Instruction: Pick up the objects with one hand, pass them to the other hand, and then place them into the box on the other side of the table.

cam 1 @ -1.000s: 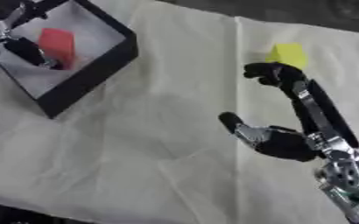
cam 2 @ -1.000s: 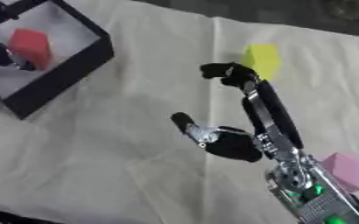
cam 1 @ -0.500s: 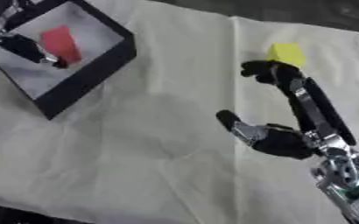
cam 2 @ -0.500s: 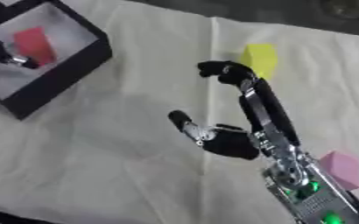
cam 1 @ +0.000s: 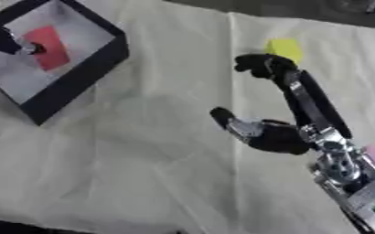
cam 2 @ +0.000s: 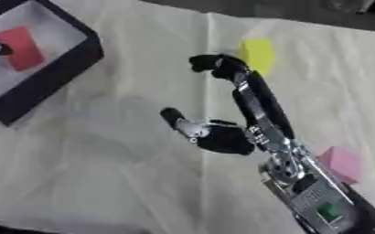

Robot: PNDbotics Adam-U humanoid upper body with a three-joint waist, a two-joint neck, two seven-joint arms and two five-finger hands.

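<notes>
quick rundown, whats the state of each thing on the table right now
box: open-topped, at the far left, red block inside
red block: lying in the box
yellow block: on the cloth, to the right of the right hand's raised fingertips
pink block: on the cloth, beside the right forearm
right hand: open, holding nothing
left hand: above the red block, fingers unclear

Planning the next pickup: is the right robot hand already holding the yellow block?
No. The right robot hand is open with its fingertips well above the table, to the left of the yellow block, which lies on the cloth.
</notes>
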